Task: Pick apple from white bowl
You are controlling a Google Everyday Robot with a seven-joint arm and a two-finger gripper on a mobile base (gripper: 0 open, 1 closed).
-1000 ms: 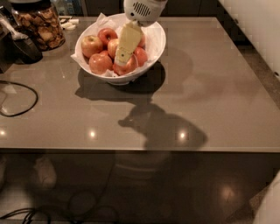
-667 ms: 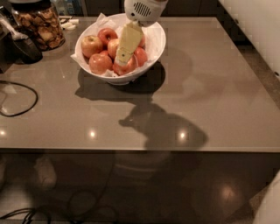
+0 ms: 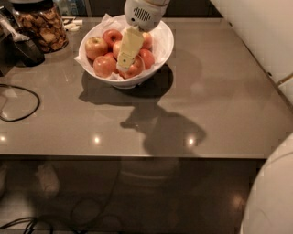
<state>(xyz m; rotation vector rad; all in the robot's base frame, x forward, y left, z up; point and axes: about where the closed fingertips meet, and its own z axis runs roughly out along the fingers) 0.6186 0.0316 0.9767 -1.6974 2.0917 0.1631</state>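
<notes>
The white bowl (image 3: pixel 162 48) stands at the back of the grey table, left of centre, lined with crumpled white paper and holding several red-yellow apples. My gripper (image 3: pixel 122 65) comes down from the top edge over the middle of the bowl. Its cream tip hovers above the apples, over a red apple (image 3: pixel 137 68) at the front and next to another red-yellow one (image 3: pixel 104 65). A paler, yellower apple (image 3: pixel 95 46) lies at the bowl's left. The gripper's white wrist (image 3: pixel 142 13) hides part of the bowl's back rim.
A glass jar of brown snacks (image 3: pixel 41 25) stands at the back left, with a dark object (image 3: pixel 27 51) beside it. A black cable (image 3: pixel 20 103) loops on the table's left. A white part of my arm lies to the right. A white rounded body (image 3: pixel 270 196) fills the lower right.
The gripper's tip has sunk a little lower and to the left above the apples. The bowl and the apples have not moved.
</notes>
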